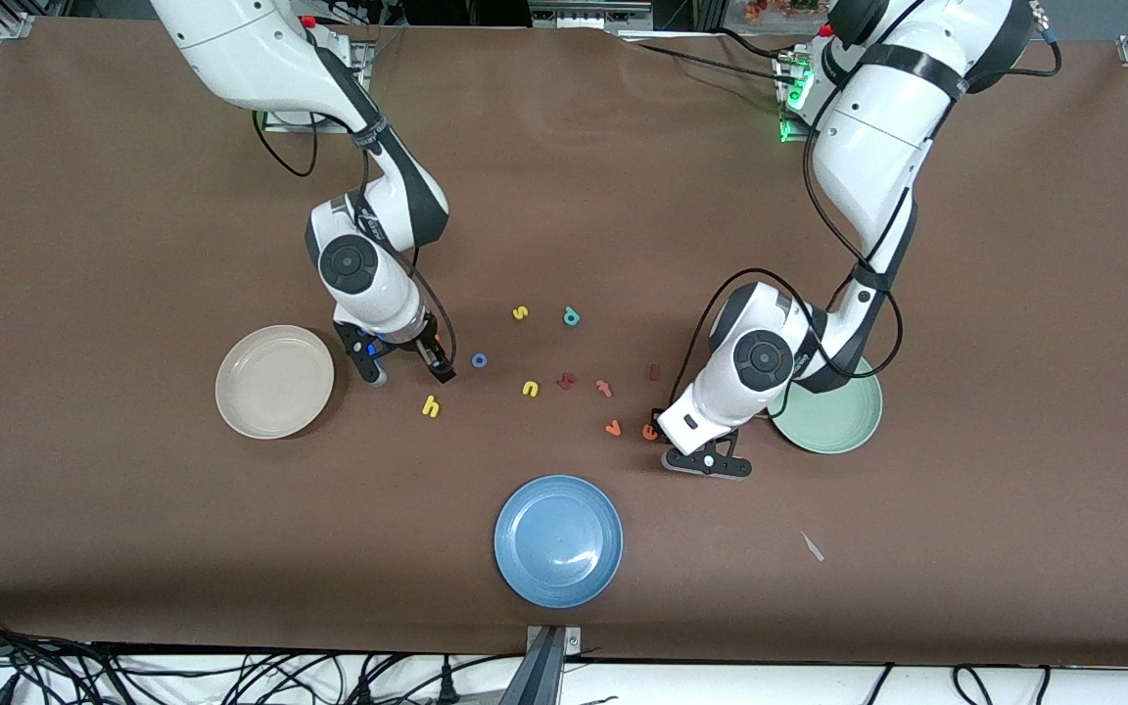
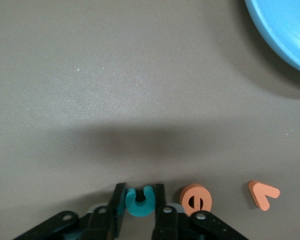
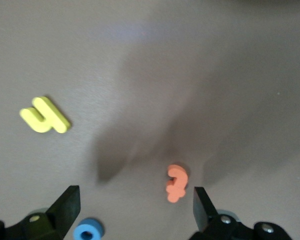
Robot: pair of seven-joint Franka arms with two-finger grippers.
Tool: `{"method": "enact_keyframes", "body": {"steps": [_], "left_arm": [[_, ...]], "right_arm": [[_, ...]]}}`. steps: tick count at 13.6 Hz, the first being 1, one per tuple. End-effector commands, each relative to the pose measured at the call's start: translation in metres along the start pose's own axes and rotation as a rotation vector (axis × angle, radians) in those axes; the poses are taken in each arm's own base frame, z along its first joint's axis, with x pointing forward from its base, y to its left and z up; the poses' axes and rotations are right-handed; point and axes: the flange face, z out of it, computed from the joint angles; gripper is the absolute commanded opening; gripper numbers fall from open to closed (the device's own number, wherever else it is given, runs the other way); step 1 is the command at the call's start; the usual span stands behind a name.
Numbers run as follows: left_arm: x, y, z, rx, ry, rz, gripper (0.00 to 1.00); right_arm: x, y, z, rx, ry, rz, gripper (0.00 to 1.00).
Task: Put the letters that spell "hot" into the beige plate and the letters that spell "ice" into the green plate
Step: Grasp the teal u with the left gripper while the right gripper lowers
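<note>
The beige plate (image 1: 274, 382) lies bare on the surface, just beside the right pincer (image 3: 135, 200) toward the right arm's end. This pincer hangs low over the surface with its 2 fingers spread wide, gripping nothing. The orange t (image 3: 176, 183) lies flat between those fingers, closer to 1 of them and touching neither. The blue o (image 1: 479, 360) lies beside the other finger, and the yellow h (image 1: 431, 405) lies near the same pincer, nearer to the front camera.

Between the 2 pincers lie loose letters: a yellow s (image 1: 520, 313), a yellow n (image 1: 530, 389), a teal d (image 1: 571, 315), a dark red letter (image 1: 566, 380) and a pinkish-red t (image 1: 604, 388). The blue plate (image 1: 558, 540) lies nearer to the front camera than all of these.

The dark red i (image 1: 653, 371) lies near the left pincer (image 2: 140, 200), farther from the front camera. The orange v (image 2: 263, 194) and the orange e (image 2: 195, 199) lie beside this pincer, the e just next to 1 finger. The left pincer is down at the surface, its fingers closed against both sides of the teal c (image 2: 140, 207). The green plate (image 1: 843, 421) lies close by toward the left arm's end, partly covered by the left arm, with no letters on the part that shows.
</note>
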Motion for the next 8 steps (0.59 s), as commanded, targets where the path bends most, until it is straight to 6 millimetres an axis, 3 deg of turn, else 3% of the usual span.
{"method": "enact_keyframes", "body": {"steps": [1,6,8], "left_arm": [[-0.004,0.004,0.007,-0.007,-0.007,0.007,0.19],[0.007,-0.006,-0.027,0.001,-0.010,0.001,0.19],[0.011,-0.031,-0.043,0.016,-0.048,0.041,0.19]], "right_arm": [[-0.005,0.019,-0.008,0.013,0.000,0.014,1.00],[-0.004,0.028,-0.001,0.023,0.006,0.000,0.91],[-0.004,0.030,0.001,0.018,0.006,-0.015,0.86]]}}
